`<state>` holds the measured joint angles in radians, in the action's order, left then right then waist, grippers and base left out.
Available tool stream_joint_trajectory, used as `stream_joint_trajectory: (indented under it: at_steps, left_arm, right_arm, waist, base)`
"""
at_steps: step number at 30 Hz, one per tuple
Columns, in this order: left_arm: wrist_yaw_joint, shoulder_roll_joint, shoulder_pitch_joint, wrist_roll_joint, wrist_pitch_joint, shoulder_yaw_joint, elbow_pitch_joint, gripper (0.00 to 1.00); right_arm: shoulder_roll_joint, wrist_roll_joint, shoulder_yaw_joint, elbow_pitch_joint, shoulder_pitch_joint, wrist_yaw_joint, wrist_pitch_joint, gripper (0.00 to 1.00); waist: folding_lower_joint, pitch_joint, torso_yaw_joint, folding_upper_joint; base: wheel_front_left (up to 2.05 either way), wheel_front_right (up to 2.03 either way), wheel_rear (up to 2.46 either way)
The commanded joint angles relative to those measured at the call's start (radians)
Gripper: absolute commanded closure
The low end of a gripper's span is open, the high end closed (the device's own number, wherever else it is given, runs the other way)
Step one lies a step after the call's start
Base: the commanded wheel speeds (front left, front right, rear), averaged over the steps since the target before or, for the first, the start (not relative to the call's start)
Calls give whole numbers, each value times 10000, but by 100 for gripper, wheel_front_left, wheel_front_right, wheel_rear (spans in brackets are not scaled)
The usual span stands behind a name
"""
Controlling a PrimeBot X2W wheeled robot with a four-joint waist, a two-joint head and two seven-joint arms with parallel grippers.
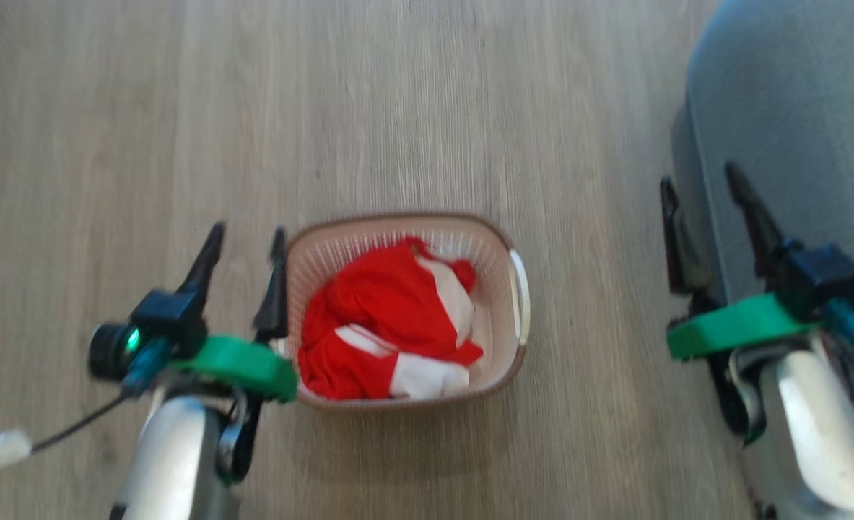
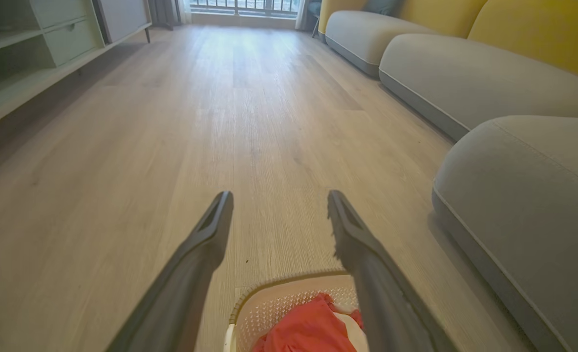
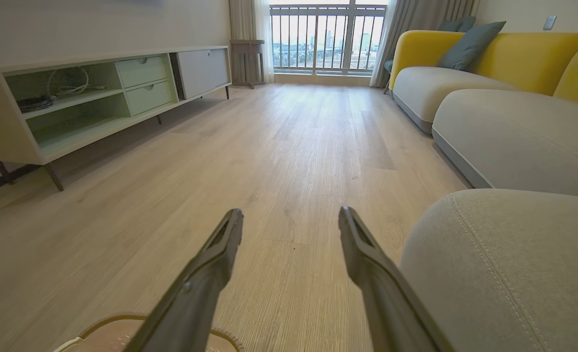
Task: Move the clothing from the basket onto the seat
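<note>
The cream basket (image 1: 512,318) with a brown rim stands on the wood floor at the centre of the head view, holding bunched red clothing (image 1: 380,318) with white panels. My left gripper (image 1: 247,237) hovers open just left of the basket's left rim, nothing between its fingers. My right gripper (image 1: 699,180) is open at the right, beside the near edge of the grey seat (image 1: 795,94). In the left wrist view the open left gripper (image 2: 279,196) points over the floor, with the basket (image 2: 279,305) and clothing (image 2: 308,327) below. The right wrist view shows the right gripper (image 3: 291,215) open beside the seat (image 3: 508,264).
Wood floor (image 1: 398,108) spreads beyond the basket. More grey sofa cushions (image 3: 513,132) with yellow backs line the right side. A low pale-green shelf unit (image 3: 98,93) runs along the left wall, and a balcony window (image 3: 328,39) is at the far end.
</note>
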<state>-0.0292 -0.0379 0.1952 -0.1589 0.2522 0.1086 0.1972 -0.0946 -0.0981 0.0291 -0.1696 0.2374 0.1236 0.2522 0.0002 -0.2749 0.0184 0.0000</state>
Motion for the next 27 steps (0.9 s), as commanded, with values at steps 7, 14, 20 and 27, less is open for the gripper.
stream_joint_trajectory:
  at_steps: [7,14,20,27]
  left_arm:
    - [-202,-123,2431,219,95,1229,1614,0]
    - [30,-123,4749,-509,-1001,2143,4943,0]
    - [360,-123,6419,-1136,-1879,2574,6913,0]
    - [605,-131,7784,-1392,-2139,2761,8657,0]
  right_arm:
    - [73,-68,171,681,1328,71,95,0]
    - [160,-95,363,964,2183,71,95,0]
    - [283,-231,488,1357,2693,71,95,0]
    - [401,-419,517,1683,2836,71,95,0]
  waist:
    - [-2,-3022,348,0]
    - [-2,-4448,817,0]
    - [-2,-5460,1331,0]
    - [-2,-6306,1726,0]
  base:
    - [0,0,0]
    - [0,0,0]
    - [0,0,0]
    - [0,0,0]
